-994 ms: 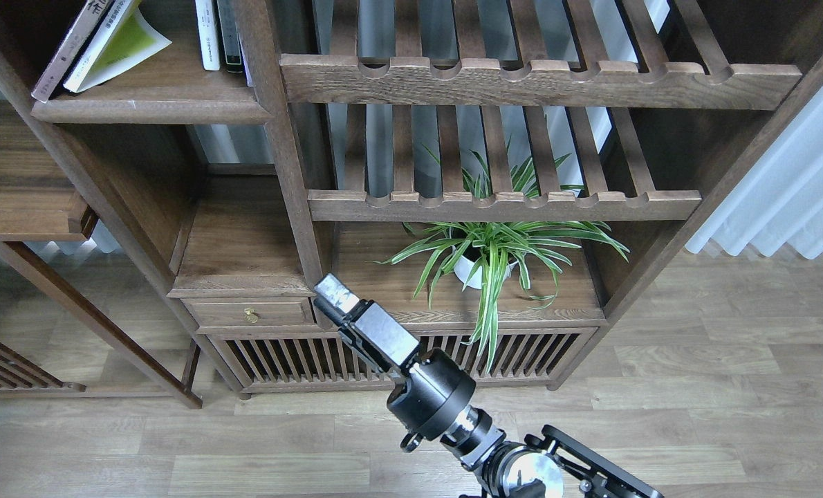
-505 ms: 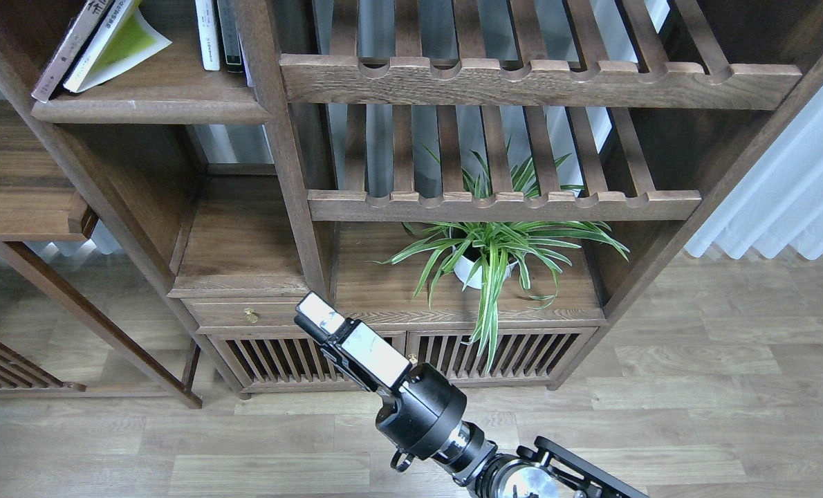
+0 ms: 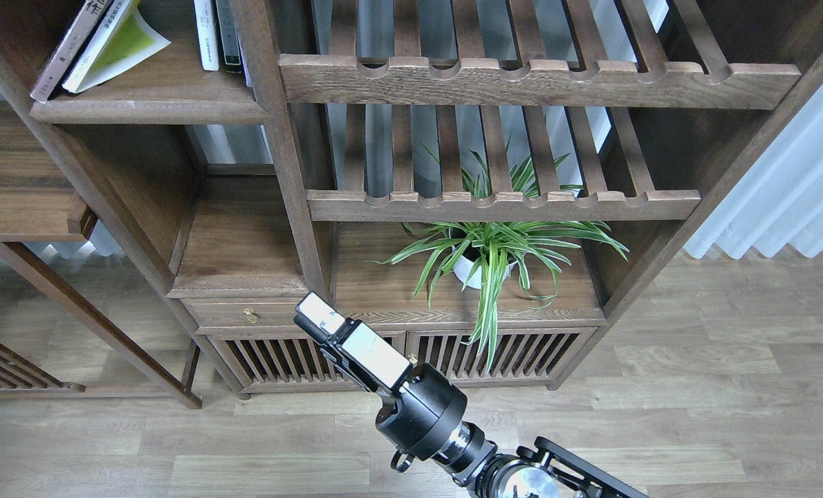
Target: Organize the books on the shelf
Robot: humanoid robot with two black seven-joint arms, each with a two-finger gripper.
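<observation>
Our right claw (image 3: 312,319) hangs low, its state unclear; next we must reach up to the leaning books (image 3: 100,41) on the shelf (image 3: 149,111).

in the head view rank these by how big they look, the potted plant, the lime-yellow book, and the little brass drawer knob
1. The potted plant, leaves spread widest.
2. The lime-yellow book, partly cut off by the top edge, so its full size is unsure.
3. The brass drawer knob, clearly smallest.
</observation>
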